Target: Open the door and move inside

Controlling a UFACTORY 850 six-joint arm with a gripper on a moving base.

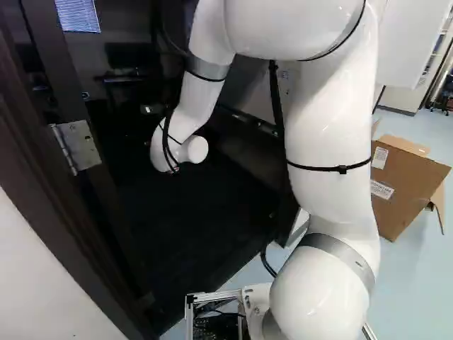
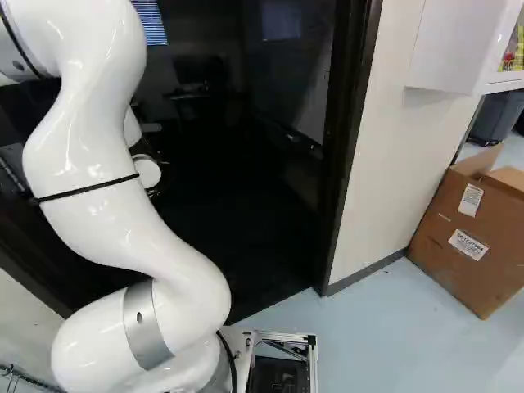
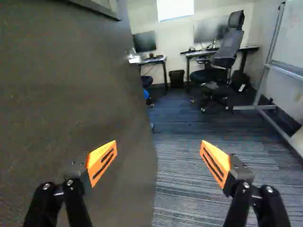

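The door (image 3: 71,104) is a large dark panel filling one side of the wrist view, standing open with the room visible past its edge. My gripper (image 3: 159,160) is open wide, its orange pads far apart. One finger is in front of the door's face, the other over the carpet beyond the door's edge; contact cannot be told. A metal hinge (image 1: 79,146) shows at the left of the left base view. The arm's white wrist (image 1: 177,150) reaches into the dark doorway; the gripper cannot be made out there.
The door frame (image 2: 348,155) and white wall (image 2: 393,164) stand right of the doorway. A cardboard box (image 2: 471,233) is beside that wall. Inside are striped carpet (image 3: 189,189), an office chair (image 3: 227,52), desks with monitors, a bin (image 3: 177,78) and a whiteboard stand (image 3: 270,106).
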